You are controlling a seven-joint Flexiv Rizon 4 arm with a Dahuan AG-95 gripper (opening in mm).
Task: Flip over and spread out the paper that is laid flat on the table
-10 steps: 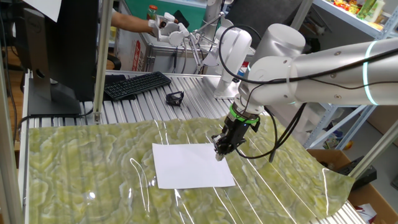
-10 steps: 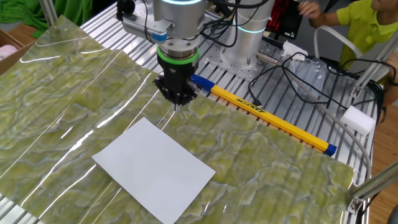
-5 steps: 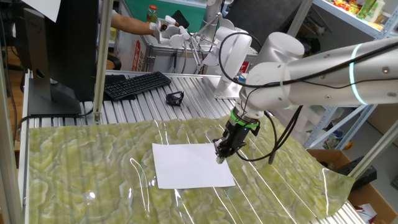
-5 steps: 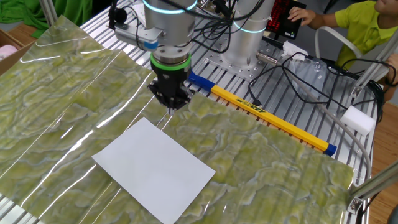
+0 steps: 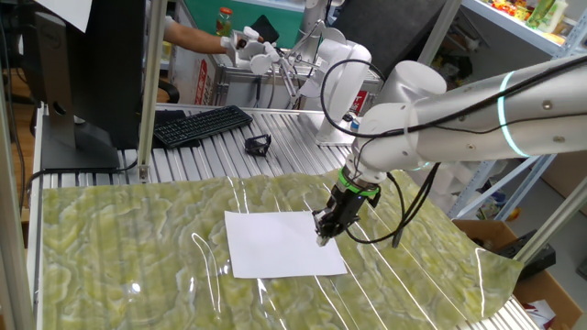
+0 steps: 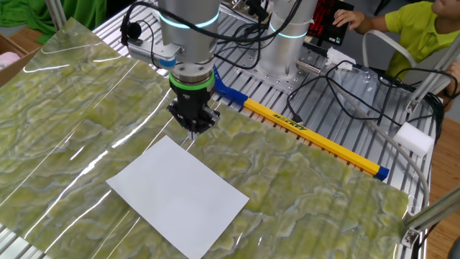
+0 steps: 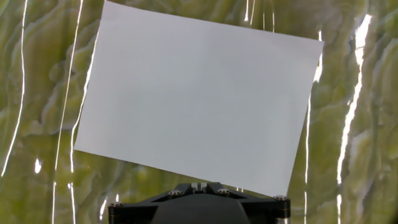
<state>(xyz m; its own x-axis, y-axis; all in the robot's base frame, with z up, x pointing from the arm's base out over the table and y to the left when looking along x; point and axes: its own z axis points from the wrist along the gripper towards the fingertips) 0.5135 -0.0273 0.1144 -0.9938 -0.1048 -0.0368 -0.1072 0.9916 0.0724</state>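
From the hand view I see the black base of the gripper (image 7: 198,202) at the bottom edge; the fingertips show at the bottom centre, so I can tell that the pincer is clenched. In the two fixed views the fingers taper to a close point.

Directly below the hand lies the paper (image 7: 196,99), flat on the table (image 7: 37,162), blank side up, all four corners down, no curl or crease visible. It sits slightly skewed to the hand's axis. In the other fixed view the gripper (image 6: 192,126) hangs well above the table at the sheet's near corner (image 6: 168,139), apparently not touching it.

My assessment of handling: the paper (image 5: 282,243) is thin, very light and limp. It will buckle if pushed from the edge and will slide readily on the glossy film covering the table (image 5: 119,257). There is no raised edge to get under. I judge the best hold is at a corner or the middle of a short edge, pressing lightly and dragging to lift a lip, then pinching. A hard pinch risks a crease; a fast lift risks it fluttering free.

Beyond the paper, on the ribbed metal section, sit a keyboard (image 5: 202,125) and a small black clip (image 5: 258,144), well apart from the work. A yellow bar (image 6: 309,134) lies across the ribs.
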